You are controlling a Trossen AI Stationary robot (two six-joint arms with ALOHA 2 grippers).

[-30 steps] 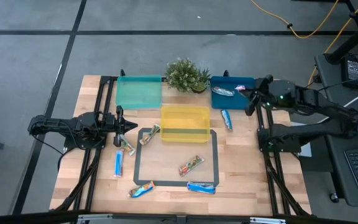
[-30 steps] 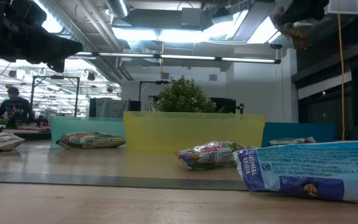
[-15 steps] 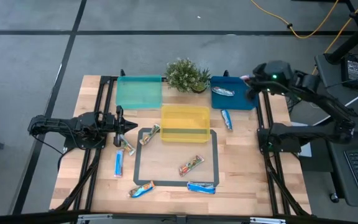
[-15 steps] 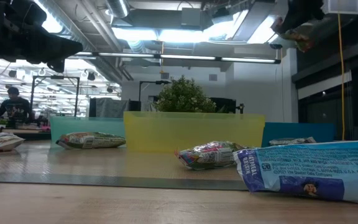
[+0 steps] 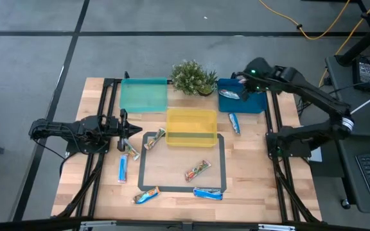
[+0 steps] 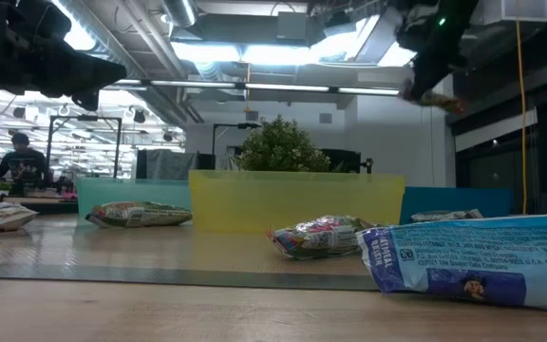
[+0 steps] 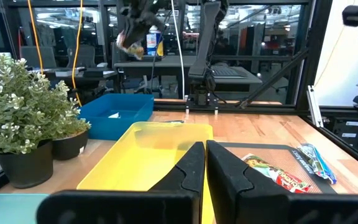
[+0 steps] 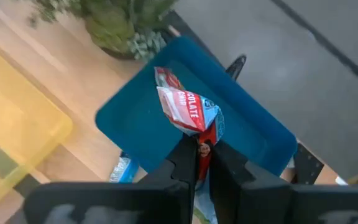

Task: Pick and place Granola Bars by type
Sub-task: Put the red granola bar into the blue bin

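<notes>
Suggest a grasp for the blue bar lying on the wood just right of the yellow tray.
Take the blue bar across its narrow width at mid-length, coming straight down from above. It lies flat on the table, slightly angled, so turn the fingers square to its long axis. The yellow tray and blue tray sit close but apart from it, so a top approach probably clears both.
</notes>
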